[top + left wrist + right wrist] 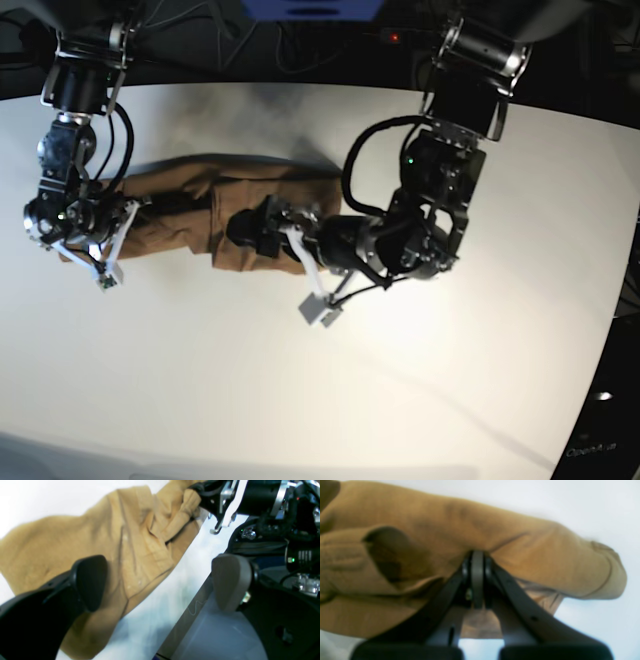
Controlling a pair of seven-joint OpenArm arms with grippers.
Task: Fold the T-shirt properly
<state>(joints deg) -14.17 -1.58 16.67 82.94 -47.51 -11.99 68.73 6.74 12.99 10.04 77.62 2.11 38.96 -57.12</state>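
I count one T-shirt [215,222], two arms and one white table [320,400]. My left gripper [160,582] is spread wide with nothing between its fingers; in the left wrist view the dark finger [87,582] hangs over the tan cloth and the pale pad [231,581] is seen against what lies past the table's edge. My right gripper [477,580] is clenched, its two fingers pressed together on a fold of the shirt, with fabric bunched over and around the tips. The shirt lies on the far-left part of the table in the base view, gathered into a rumpled band whose long axis runs left to right between the two grippers. I cannot tell which end holds the collar.
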